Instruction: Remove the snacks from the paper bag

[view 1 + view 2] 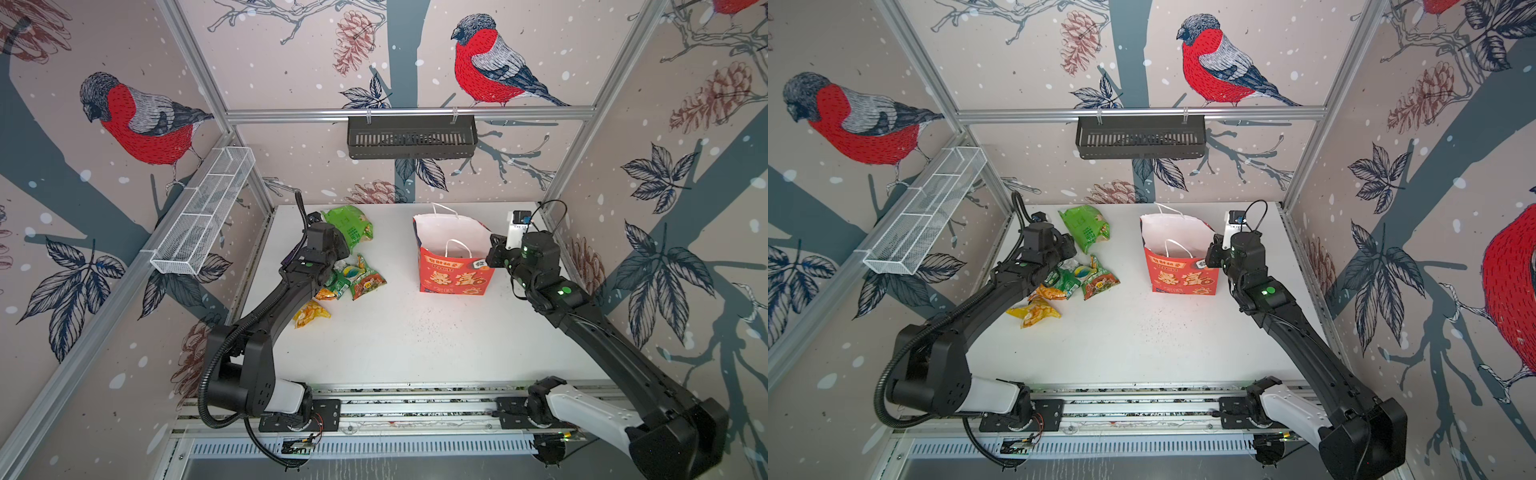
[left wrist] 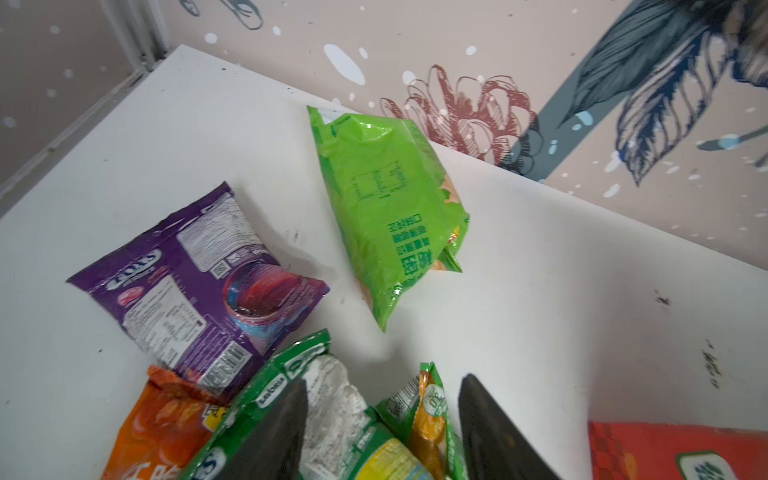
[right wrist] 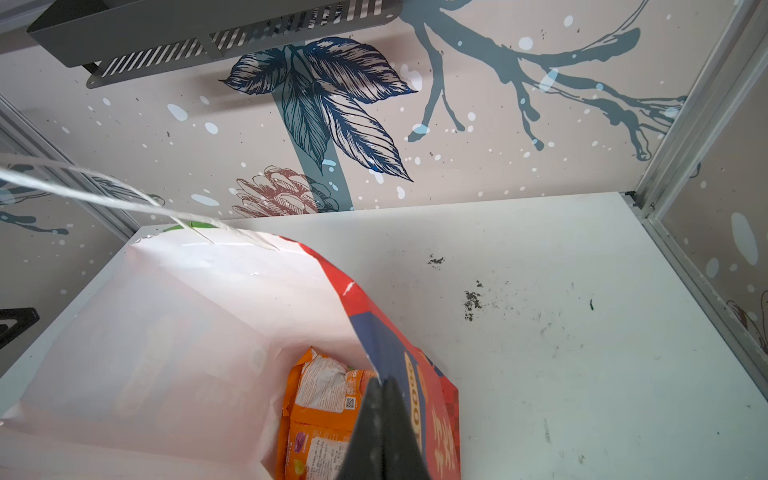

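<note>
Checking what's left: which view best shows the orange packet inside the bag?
Right wrist view: it looks into the bag at the packet. Both top views show only the bag's white inside; left wrist shows none.

Glossy crinkled foil snacks (image 2: 386,216), matt paper bag (image 1: 453,274), smooth matt table (image 1: 415,340)

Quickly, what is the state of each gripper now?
Left gripper: open, jaws apart over a green snack packet.
Right gripper: shut on the paper bag rim.
</note>
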`<state>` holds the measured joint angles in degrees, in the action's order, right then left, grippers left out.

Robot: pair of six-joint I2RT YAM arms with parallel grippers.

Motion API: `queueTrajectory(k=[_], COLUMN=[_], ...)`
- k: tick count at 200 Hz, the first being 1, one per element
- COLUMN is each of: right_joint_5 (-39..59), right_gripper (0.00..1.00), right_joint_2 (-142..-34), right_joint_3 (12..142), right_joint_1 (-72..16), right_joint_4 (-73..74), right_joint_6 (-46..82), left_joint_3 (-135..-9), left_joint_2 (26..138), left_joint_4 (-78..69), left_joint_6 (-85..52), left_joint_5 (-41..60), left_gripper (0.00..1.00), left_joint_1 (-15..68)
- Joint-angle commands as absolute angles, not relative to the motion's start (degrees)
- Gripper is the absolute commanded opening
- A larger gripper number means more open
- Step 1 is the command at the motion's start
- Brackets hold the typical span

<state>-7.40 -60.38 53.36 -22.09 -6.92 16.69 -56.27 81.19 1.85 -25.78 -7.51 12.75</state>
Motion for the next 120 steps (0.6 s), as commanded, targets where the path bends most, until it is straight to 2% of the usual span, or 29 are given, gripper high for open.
queueTrajectory(k=[1,80,120], right_joint_5=[-5.9,-9.9,-10.2], right_gripper=[0.0,0.0,0.0], right_joint_2=[-61.1,-71.4,-76.6], right_joint_3=[55.7,69.2,75.0], right_joint_1=[-22.2,-21.8,-20.9], right_joint_4=[-10.0,-15.7,-12.3], right_joint_6=[17.1,7.3,2.0], left_joint_3=[-56.8,-59.6,-61.4], left_joint_2=[79.3,72.2,72.3], left_joint_4=[-2.7,-4.1,-4.0], left_joint_6=[-25.2,-23.3,-23.7], left_joint_5=[-2.2,-1.1,1.4], left_gripper=[0.7,0.73,0.74], left_joint_1=[12.6,18.4,20.6])
